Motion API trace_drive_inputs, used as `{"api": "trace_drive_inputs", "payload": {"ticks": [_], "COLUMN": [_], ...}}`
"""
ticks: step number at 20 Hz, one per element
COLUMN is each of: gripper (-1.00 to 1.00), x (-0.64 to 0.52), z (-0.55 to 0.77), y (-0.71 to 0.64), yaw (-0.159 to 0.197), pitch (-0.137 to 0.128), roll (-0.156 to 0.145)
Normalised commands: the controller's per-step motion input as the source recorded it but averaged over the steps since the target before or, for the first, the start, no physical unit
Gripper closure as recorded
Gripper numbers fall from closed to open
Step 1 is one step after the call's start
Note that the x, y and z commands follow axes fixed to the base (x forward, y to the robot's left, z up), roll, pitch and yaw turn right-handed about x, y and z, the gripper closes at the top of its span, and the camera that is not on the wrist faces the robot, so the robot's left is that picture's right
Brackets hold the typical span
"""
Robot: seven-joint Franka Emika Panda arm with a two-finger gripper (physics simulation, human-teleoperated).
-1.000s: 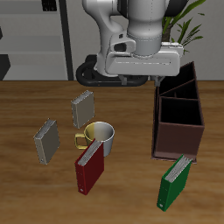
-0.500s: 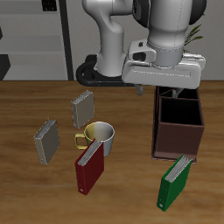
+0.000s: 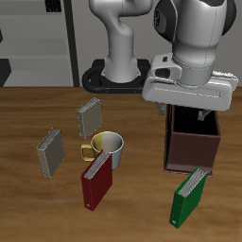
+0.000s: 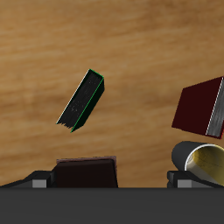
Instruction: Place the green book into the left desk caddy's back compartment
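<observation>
Standing upright near the table's front edge, the green book (image 3: 190,197), spine toward the camera, grey-white page edges up top, leaning a touch and touching nothing else. Seen from the wrist camera as a slim dark slab with a green outline (image 4: 82,101), alone on bare wood. Just behind it, farther back, the left desk caddy (image 3: 192,142), dark brown, close to the book but apart from it. Hard to make out the back compartment, mostly hidden behind the arm's head. Hanging above the caddy, the gripper (image 3: 188,112), well clear of the book and holding nothing visible; the fingers are spread, though only short dark tips peek out under the grey housing. Across the table, beside the caddy, a yellow-and-white mug (image 3: 105,146) with a dark red book (image 3: 95,181) propped just in front of it, both also caught by the wrist camera, the mug (image 4: 203,162) and the red book (image 4: 200,107). Farther out, 2 grey books, 1 (image 3: 89,116) behind the mug, the other (image 3: 50,151) off beside it.
</observation>
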Motion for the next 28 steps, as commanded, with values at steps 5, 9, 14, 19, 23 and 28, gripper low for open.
{"api": "trace_drive_inputs", "payload": {"ticks": [5, 9, 14, 19, 23, 28], "gripper": [-1.0, -1.0, -1.0, -1.0, -1.0, -1.0], "x": [0.18, 0.21, 0.21, 0.2, 0.15, 0.08], "z": [-0.16, -0.21, -0.26, -0.45, -0.43, -0.31], "y": [0.06, 0.09, 0.01, 0.09, 0.06, 0.04], "yaw": [-0.022, -0.01, -0.026, -0.013, -0.013, -0.022], "pitch": [-0.009, 0.001, -0.001, 0.045, 0.026, 0.034], "roll": [-0.005, 0.013, -0.028, 0.012, 0.022, 0.01]}}
